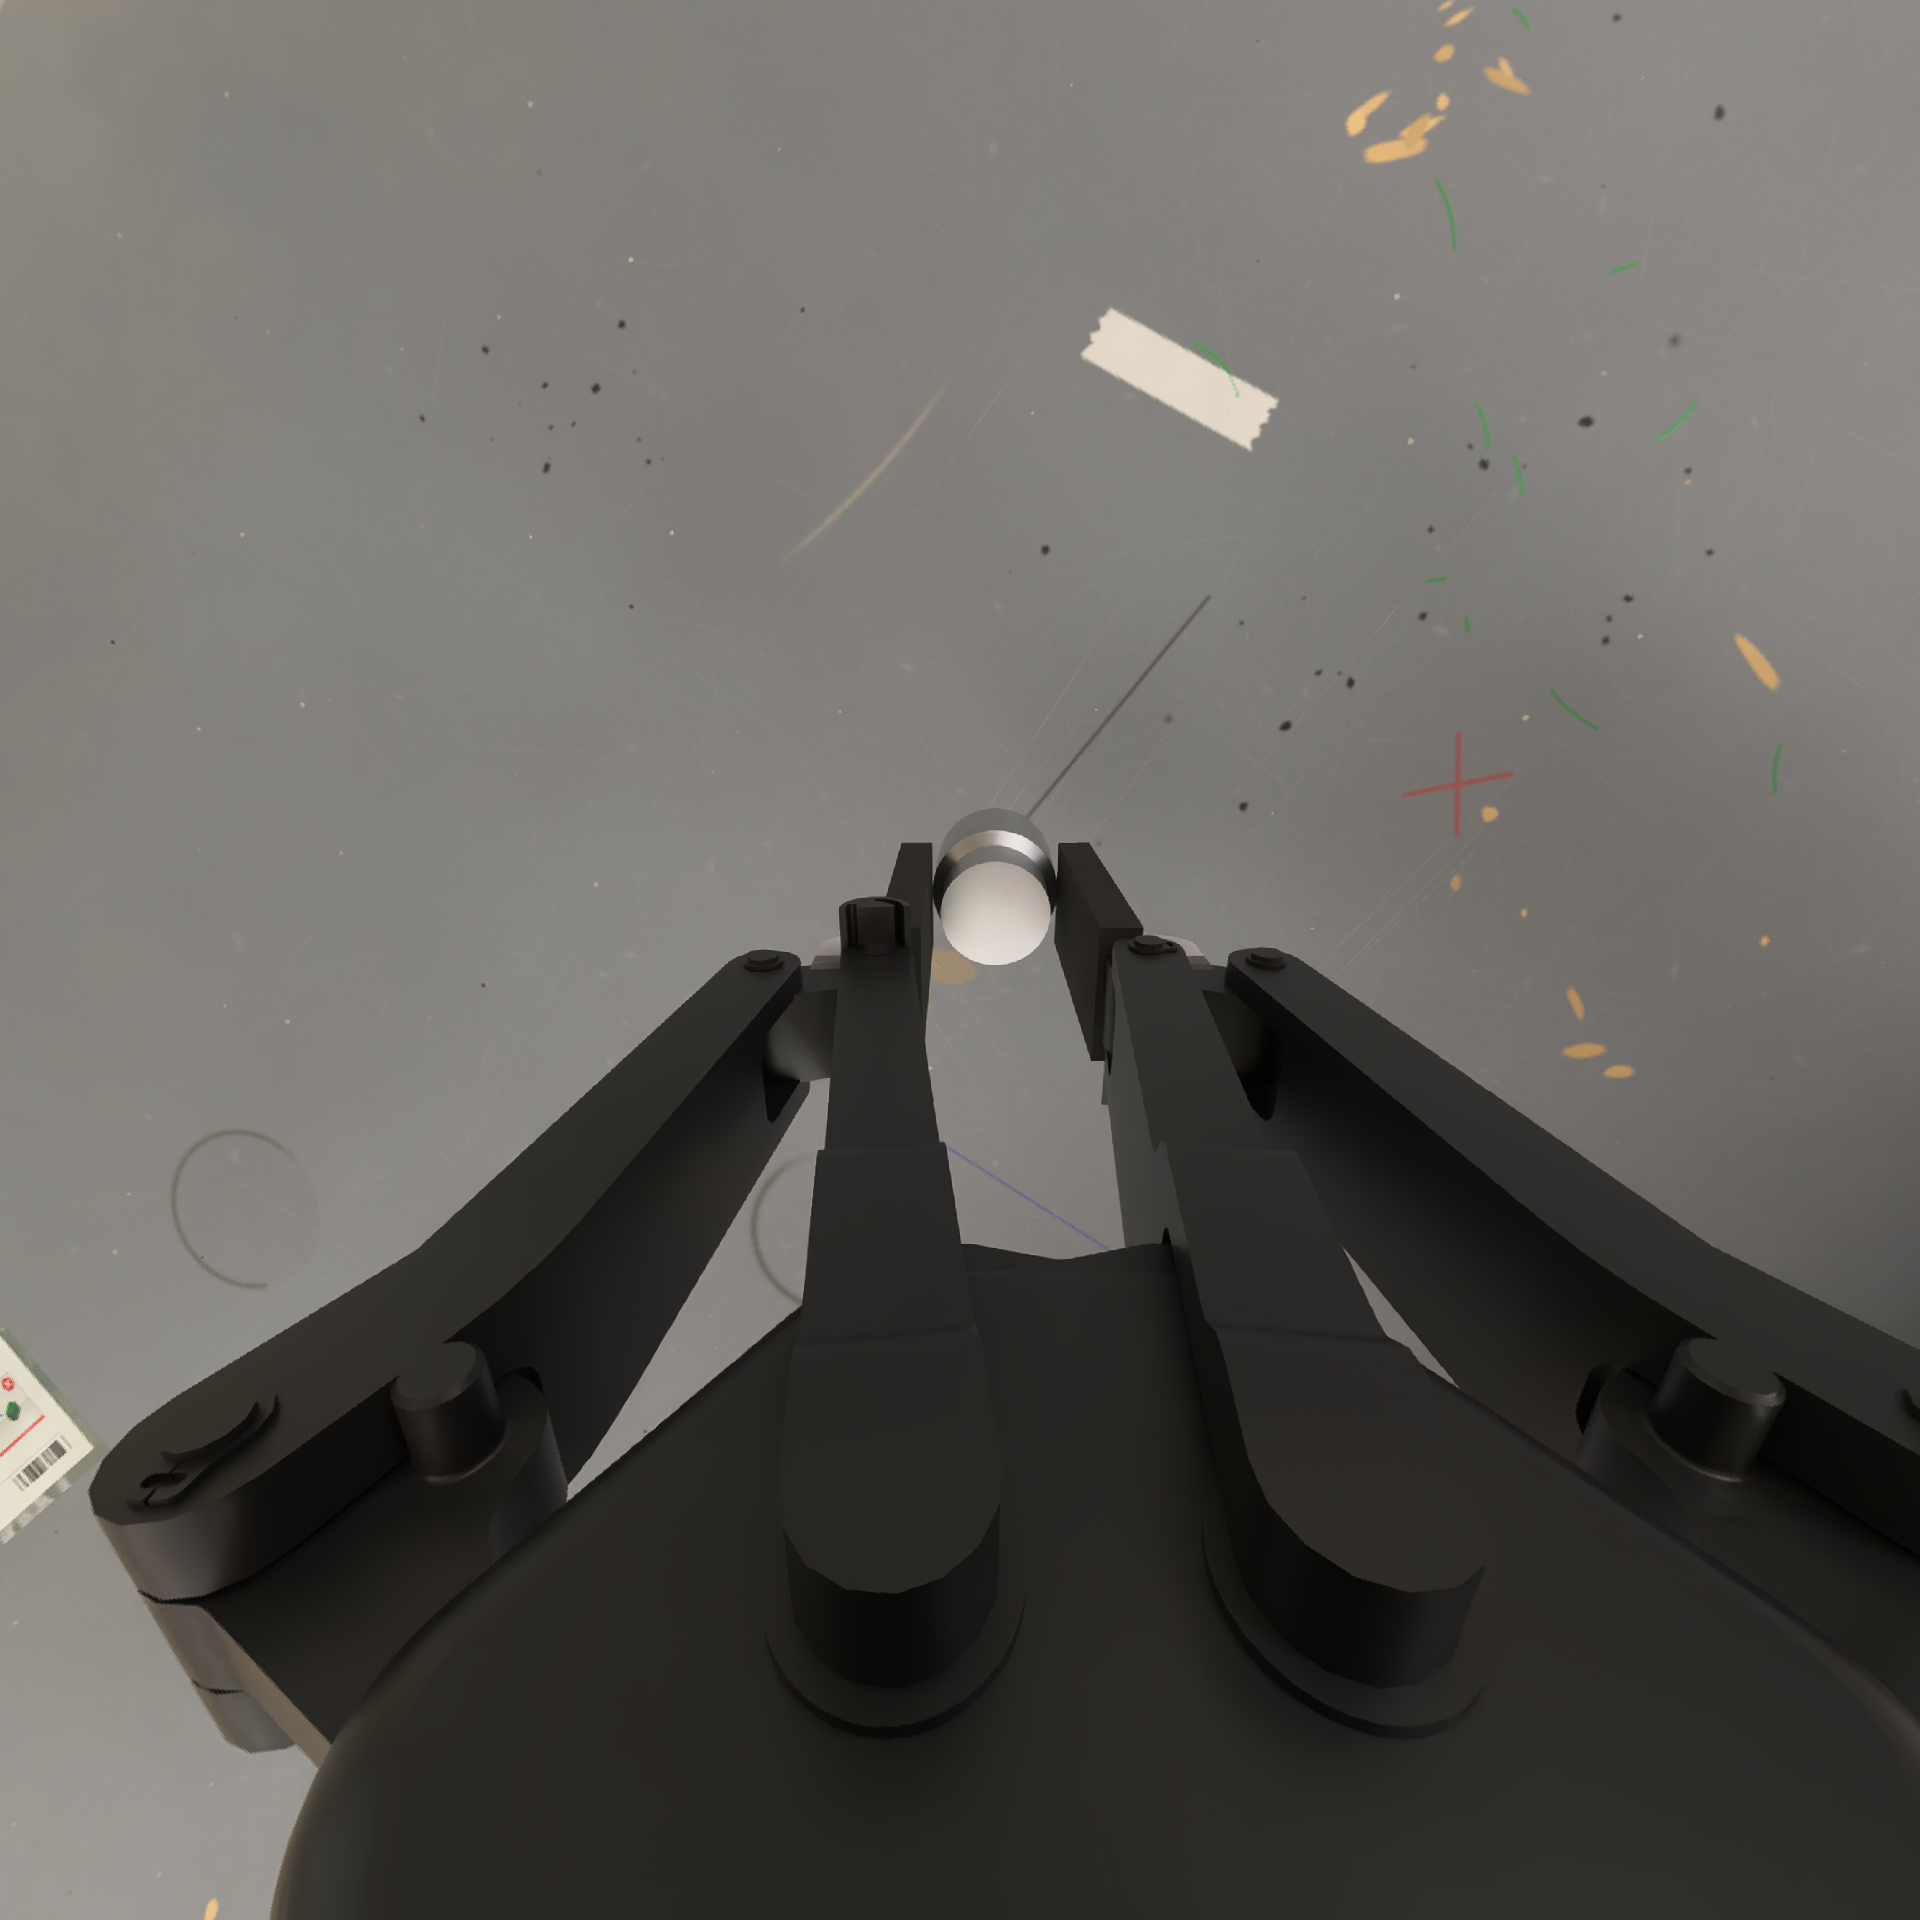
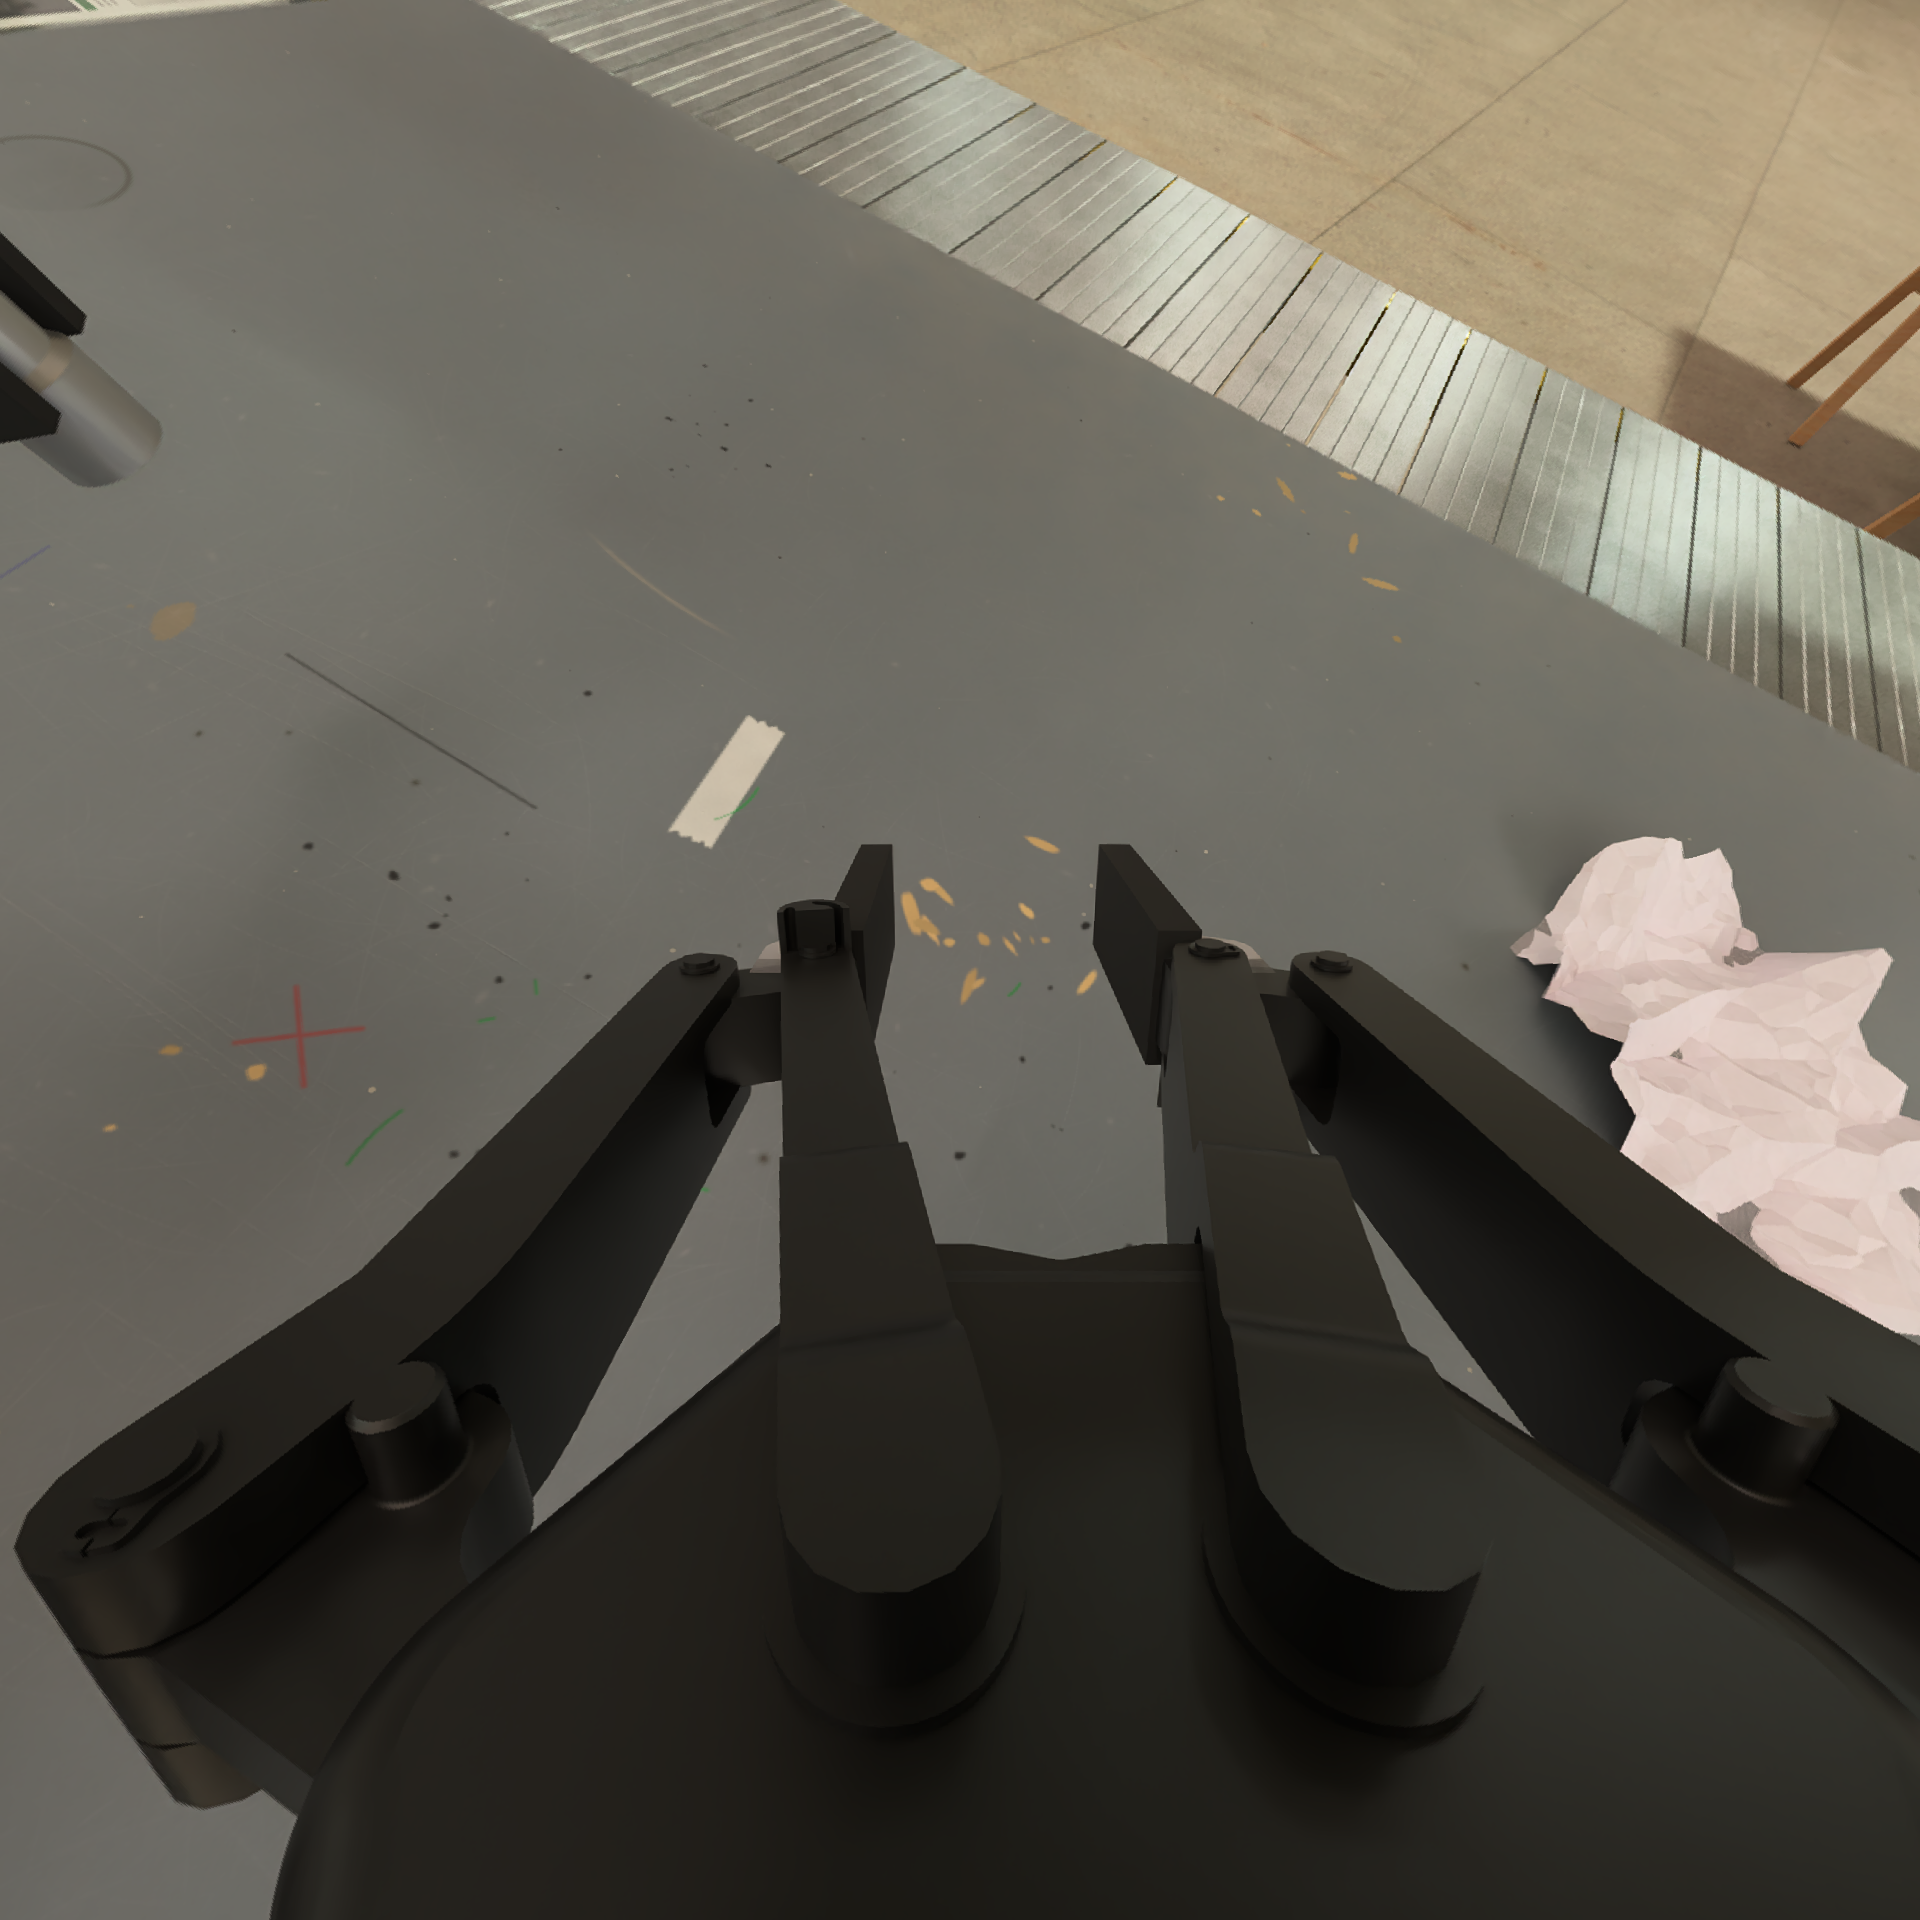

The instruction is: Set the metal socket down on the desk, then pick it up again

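Note:
The metal socket (image 1: 992, 902) is a short shiny cylinder, seen end-on in the left wrist view. My left gripper (image 1: 992, 894) is shut on it, one pad on each side, above the grey desk (image 1: 520, 623). In the right wrist view the socket (image 2: 88, 410) shows at the far left edge, held between the left gripper's dark fingers (image 2: 26, 301) above the desk. My right gripper (image 2: 992, 904) is open and empty, low over the desk (image 2: 520, 416).
A strip of pale tape (image 1: 1179, 379) lies on the desk ahead, also in the right wrist view (image 2: 725, 781). A red cross mark (image 1: 1458, 781) is drawn at the right. Crumpled white paper (image 2: 1714, 1049) lies right of my right gripper. The desk's ribbed edge (image 2: 1351, 322) runs beyond. A labelled white box (image 1: 31, 1444) sits at the left edge.

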Motion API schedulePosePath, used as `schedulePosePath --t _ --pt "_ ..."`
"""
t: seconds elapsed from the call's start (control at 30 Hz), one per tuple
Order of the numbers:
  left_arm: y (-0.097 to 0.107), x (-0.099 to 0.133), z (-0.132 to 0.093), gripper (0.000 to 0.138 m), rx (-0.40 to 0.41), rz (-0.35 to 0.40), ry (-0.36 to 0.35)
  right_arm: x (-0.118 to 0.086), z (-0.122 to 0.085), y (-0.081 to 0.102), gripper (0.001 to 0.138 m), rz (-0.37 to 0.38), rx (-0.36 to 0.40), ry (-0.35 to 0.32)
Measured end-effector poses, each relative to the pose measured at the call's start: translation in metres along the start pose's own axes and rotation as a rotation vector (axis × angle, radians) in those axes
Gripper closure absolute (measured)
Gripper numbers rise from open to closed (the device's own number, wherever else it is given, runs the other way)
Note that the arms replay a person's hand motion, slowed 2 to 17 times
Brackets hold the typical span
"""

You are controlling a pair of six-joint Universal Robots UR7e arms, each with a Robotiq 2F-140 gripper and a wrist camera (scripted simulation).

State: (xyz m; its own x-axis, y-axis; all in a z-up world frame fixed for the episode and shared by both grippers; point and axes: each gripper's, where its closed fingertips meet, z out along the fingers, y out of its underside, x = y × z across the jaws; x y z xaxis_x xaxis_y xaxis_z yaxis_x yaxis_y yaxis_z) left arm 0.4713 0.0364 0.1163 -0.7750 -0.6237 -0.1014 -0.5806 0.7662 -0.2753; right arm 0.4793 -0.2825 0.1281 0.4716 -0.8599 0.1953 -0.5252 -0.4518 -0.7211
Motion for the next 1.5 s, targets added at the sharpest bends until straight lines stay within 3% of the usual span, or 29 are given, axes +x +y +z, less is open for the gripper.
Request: schedulePosePath --t 1.5 --pt "-0.0031 0.0052 -0.0012 0.106 0.009 0.023 0.004 -0.0012 0.0011 0.0016 0.087 -0.008 -0.010 -0.001"
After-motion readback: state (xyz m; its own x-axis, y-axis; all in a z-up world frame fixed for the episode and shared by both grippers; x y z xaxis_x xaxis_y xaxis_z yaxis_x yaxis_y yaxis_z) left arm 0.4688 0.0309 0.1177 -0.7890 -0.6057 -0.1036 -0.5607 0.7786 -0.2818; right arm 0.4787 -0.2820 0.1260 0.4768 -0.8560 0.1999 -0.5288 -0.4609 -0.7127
